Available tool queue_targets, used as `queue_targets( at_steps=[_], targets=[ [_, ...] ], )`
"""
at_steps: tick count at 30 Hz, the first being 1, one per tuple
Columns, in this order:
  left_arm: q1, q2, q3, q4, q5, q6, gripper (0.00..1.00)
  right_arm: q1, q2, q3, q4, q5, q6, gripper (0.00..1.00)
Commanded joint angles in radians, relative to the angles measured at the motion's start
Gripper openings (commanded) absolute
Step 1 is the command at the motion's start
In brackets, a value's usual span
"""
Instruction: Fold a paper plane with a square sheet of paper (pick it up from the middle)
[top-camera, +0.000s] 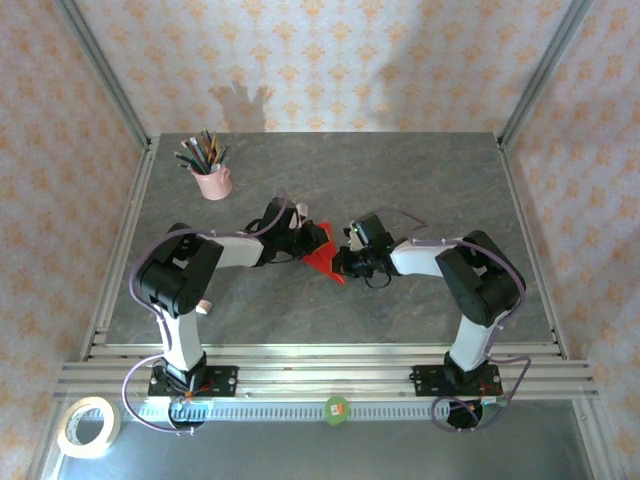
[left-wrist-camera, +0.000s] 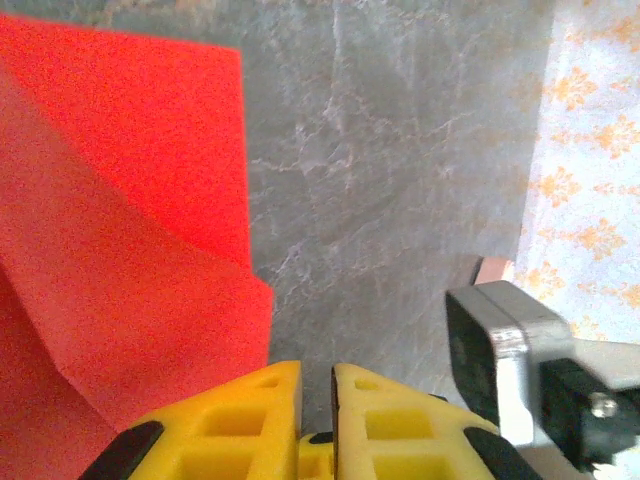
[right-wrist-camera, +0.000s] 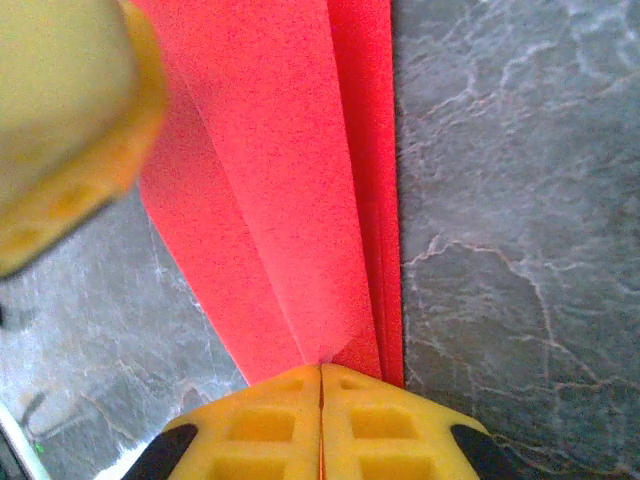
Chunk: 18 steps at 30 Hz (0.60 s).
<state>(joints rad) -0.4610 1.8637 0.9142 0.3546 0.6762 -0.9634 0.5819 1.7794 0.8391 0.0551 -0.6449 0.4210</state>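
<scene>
Top external view is showing 2 arms reaching toward each other over the middle of a grey, marble-patterned table (top-camera: 430, 180). A bright red, thin, creased paper plane (top-camera: 322, 260) is sitting between the 2 wrists at the table centre. Whether it is resting on the surface or raised off it cannot be told. The left gripper (top-camera: 312, 240) is sitting at the far-left side of the paper plane. The right gripper (top-camera: 344, 264) is meeting the paper plane from the right, near its pointed near end.

Left wrist view is showing the 2 yellow fingers (left-wrist-camera: 240, 420) of the left gripper standing apart by a slim gap with nothing in it, so this claw is released. The paper plane (left-wrist-camera: 120, 250) is spreading out to the left of the gap, and its lower edge is passing behind 1 finger. Contact there cannot be told.

Right wrist view is showing the right gripper (right-wrist-camera: 321, 385) with its yellow fingers pressed together on the paper plane (right-wrist-camera: 290, 180), so this claw is grasping it. Narrow folded layers are running straight down into the fingertips, and 1 wider flap is slanting away to the left. A blurred yellow block (right-wrist-camera: 60, 130) is occupying the upper left corner.

A pink cup (top-camera: 213, 184) holding pencils (top-camera: 203, 152) is standing at the far-left part of the table, well apart from the paper plane. A white tape roll (top-camera: 88, 426) is lying off the table, near the left arm's base.
</scene>
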Motion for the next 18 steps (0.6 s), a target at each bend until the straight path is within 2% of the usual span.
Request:
queue_targets(
  at_steps=[1,18],
  targets=[
    [0.003,-0.007,-0.011,-0.019,0.015,0.044,0.16,-0.014,0.043,0.019,-0.113,-0.021,-0.112,0.08],
    [-0.001,0.11,0.064,-0.122,-0.02,0.094,0.11,-0.029,0.05,0.014,-0.097,-0.027,-0.09,0.08]
  ],
)
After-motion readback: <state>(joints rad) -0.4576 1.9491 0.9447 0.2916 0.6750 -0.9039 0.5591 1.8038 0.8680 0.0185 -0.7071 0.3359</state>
